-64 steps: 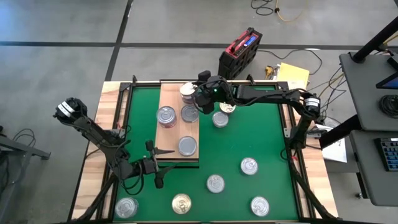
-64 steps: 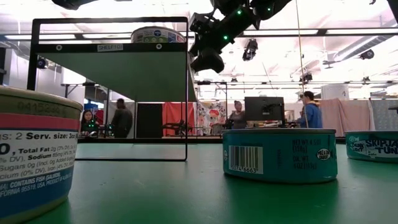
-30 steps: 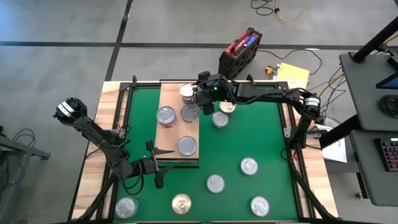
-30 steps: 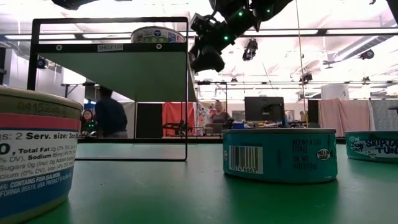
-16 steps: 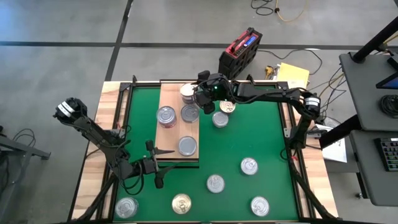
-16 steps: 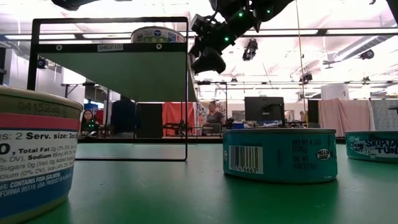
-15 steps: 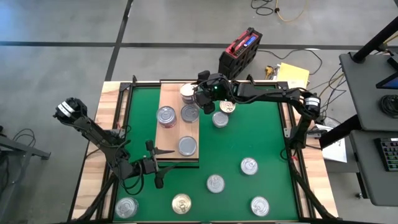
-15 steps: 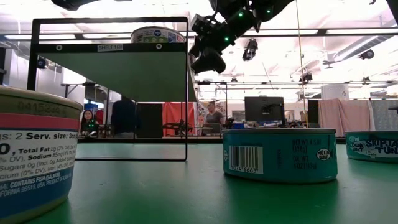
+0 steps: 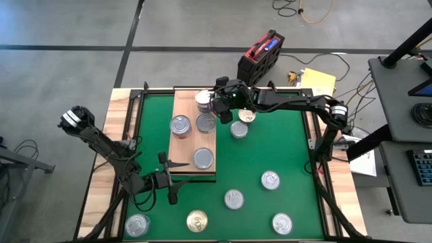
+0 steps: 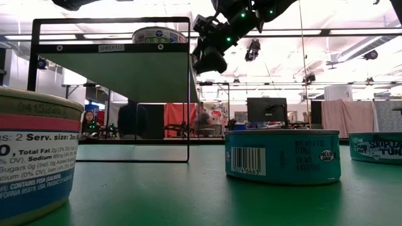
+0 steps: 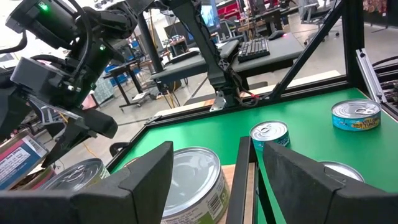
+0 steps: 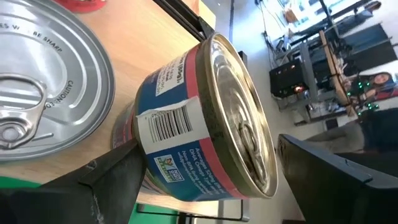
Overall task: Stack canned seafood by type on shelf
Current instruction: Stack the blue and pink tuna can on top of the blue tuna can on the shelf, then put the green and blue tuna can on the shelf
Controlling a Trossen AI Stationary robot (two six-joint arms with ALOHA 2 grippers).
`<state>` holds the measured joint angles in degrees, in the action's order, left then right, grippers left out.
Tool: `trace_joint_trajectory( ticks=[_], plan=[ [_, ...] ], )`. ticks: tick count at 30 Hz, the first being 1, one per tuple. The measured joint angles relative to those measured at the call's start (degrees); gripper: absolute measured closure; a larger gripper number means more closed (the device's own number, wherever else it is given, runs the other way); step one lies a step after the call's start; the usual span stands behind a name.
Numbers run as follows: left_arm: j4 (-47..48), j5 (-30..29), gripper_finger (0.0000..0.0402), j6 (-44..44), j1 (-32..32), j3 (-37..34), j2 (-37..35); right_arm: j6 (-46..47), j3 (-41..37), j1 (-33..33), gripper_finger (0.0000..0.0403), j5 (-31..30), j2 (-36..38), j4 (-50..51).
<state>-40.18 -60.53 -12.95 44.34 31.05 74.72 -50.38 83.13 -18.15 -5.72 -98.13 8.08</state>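
Left tool [image 9: 169, 164] rests at the shelf's near edge, fingers parted, holding nothing. The shelf [image 9: 182, 145] lies left of the table's [image 9: 270, 148] centre and carries more than four tins [image 9: 180, 125]. At its far right corner, the right tool [image 9: 214, 110] hovers wide open, its fingers straddling a red-and-blue-labelled tin [image 12: 199, 118] without gripping. Seven more tins [image 9: 270, 180] lie scattered over the mat.

Red-and-black case [image 9: 260, 56] on floor, yellow paper [image 9: 317, 82], keyboard [image 9: 422, 167]
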Motion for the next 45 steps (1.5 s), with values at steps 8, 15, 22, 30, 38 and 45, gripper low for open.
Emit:
trace_joint_trajectory(
  ticks=[8,15,22,30,38,45],
  plan=[
    [0.00,0.00,0.0169,0.22,0.01,0.00,0.00,1.86,0.00,0.00,0.0062,-0.30,0.00,0.17],
    [0.00,0.00,0.0169,0.20,0.02,0.00,0.00,3.51,0.96,0.00,0.0080,-0.30,0.07,0.93],
    [0.00,0.00,0.0169,0.20,0.02,0.00,0.00,3.53,2.90,0.00,0.0095,-0.30,0.20,2.87],
    [0.04,0.00,0.0169,0.20,0.02,0.00,0.00,4.87,3.37,0.00,0.0088,-0.30,0.09,8.81],
    [0.17,0.00,0.0169,0.02,-0.15,0.00,0.00,4.47,3.85,0.00,0.0078,-0.32,-0.07,6.55],
    [0.31,0.00,0.0169,0.42,-0.20,0.00,0.00,5.43,3.85,0.25,0.0079,-0.32,0.42,9.28]
  ],
)
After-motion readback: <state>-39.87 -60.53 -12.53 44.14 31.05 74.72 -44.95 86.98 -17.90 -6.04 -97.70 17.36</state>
